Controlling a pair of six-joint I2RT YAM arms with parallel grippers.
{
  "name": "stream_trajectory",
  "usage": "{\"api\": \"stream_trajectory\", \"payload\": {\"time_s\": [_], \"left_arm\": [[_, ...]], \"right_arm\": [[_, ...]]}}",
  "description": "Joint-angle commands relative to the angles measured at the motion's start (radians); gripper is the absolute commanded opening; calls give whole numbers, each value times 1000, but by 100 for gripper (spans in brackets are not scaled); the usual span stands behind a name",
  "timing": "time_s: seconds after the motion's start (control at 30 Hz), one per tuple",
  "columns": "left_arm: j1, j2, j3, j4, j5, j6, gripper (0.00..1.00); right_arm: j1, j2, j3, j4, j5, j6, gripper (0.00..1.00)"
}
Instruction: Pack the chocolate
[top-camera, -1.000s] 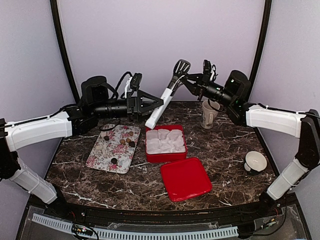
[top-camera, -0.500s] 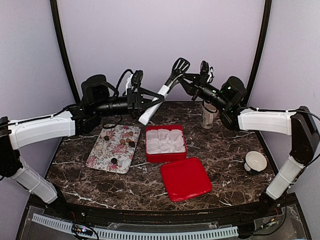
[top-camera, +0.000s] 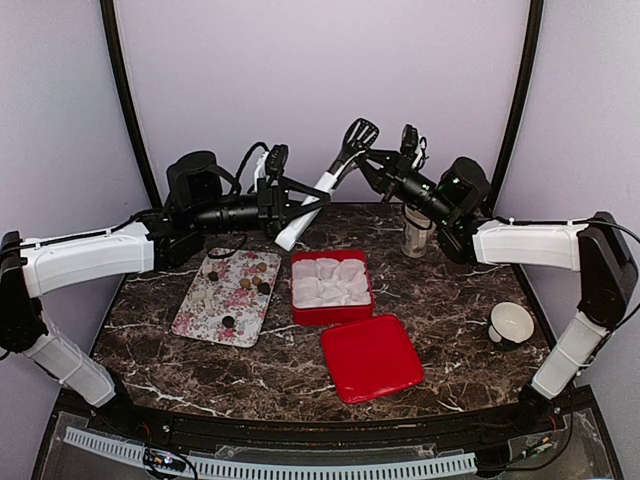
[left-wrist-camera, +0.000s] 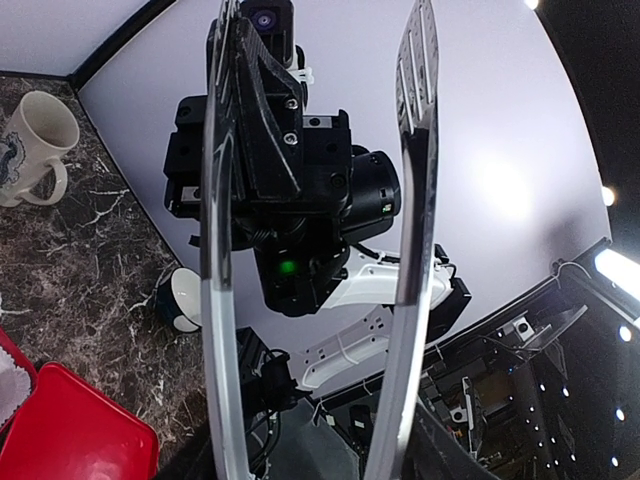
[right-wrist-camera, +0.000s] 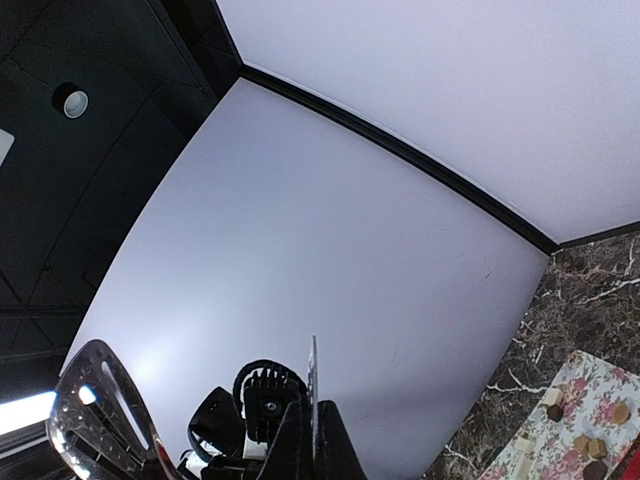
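Observation:
Several small round chocolates (top-camera: 262, 286), dark and tan, lie on a floral tray (top-camera: 205, 318) at the left; some chocolates (right-wrist-camera: 555, 410) also show low at the right of the right wrist view. A pair of tongs (top-camera: 318, 197) with a white handle and black slotted heads hangs in the air between both arms. My left gripper (top-camera: 312, 204) is closed round the white handle, and the two tong arms (left-wrist-camera: 415, 200) run up through the left wrist view. My right gripper (top-camera: 373, 162) is shut on one thin tong blade (right-wrist-camera: 313, 370) near the heads.
A red box (top-camera: 331, 316) with a white liner stands mid-table, its red lid (top-camera: 372, 357) in front of it. A mug (top-camera: 418, 232) stands at the back right under the right arm. A small white cup (top-camera: 511, 323) sits at the right.
My left gripper has closed in on the tongs' handle. The tongs have swung slightly left at the handle end. The right arm has swung slightly left with them.

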Motion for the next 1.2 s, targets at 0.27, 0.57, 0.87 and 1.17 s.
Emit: {"api": "stream_trajectory", "payload": {"time_s": [0.27, 0.57, 0.87, 1.17], "left_arm": [[-7, -23, -3, 51, 21, 3, 46], [-4, -73, 0, -62, -12, 92, 36], [38, -207, -5, -454, -133, 284, 33], [93, -304, 108, -1181, -394, 504, 35]], "right_arm": [[13, -17, -44, 36, 68, -58, 0], [7, -39, -84, -2, 95, -81, 37], [-126, -234, -157, -332, 120, -197, 68], [-207, -372, -77, -896, -50, -519, 72]]}}
